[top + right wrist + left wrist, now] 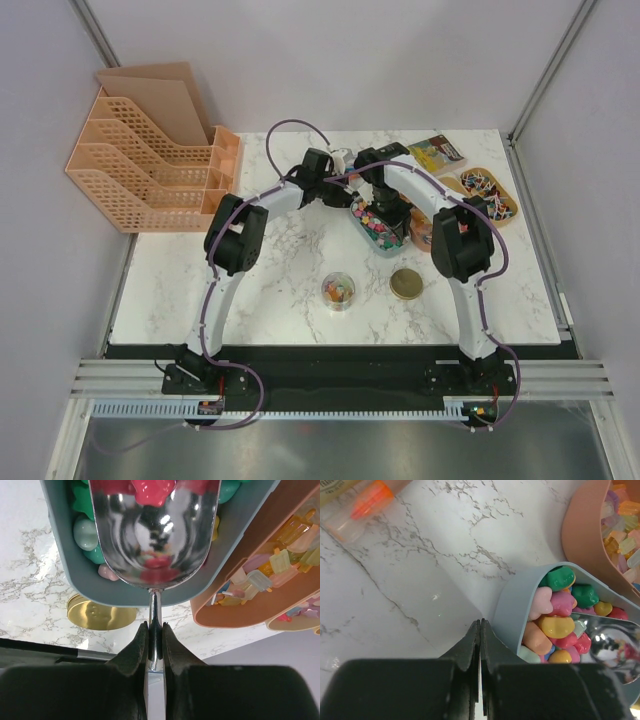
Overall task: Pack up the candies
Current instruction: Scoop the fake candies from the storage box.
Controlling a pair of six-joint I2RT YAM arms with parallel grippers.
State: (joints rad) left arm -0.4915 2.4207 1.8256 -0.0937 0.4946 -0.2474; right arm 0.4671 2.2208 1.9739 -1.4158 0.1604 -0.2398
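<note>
Both arms meet over the middle of the marble table [200, 300], a little right of centre in the top view. The candies [555, 625] lie heaped in a grey-blue tray [512, 605]: pink, green, yellow, orange and red lumps that fill the lower right of the left wrist view.

The right gripper [155, 645] is pinching the thin handle of a shiny metal scoop [155, 535], with a finger on either side of the stem. The scoop's bowl reaches up the frame into the tray, and its far end is in among the sweets. I cannot tell whether the red in the bowl is a sweet or a reflection.

The left gripper [480, 647] has its fingers pressed together on nothing and sits over bare marble just left of the tray's rounded corner.

A peach-coloured tray [580, 535] of pastel pieces sits just beside the grey-blue one, in the upper right of that view. A round gold lid [100, 614] lies on the table near the tray. In the top view a small clear jar [338, 290] with a few coloured sweets inside stands just left of the lid. Peach file racks [150, 165] stand in the upper left.
</note>
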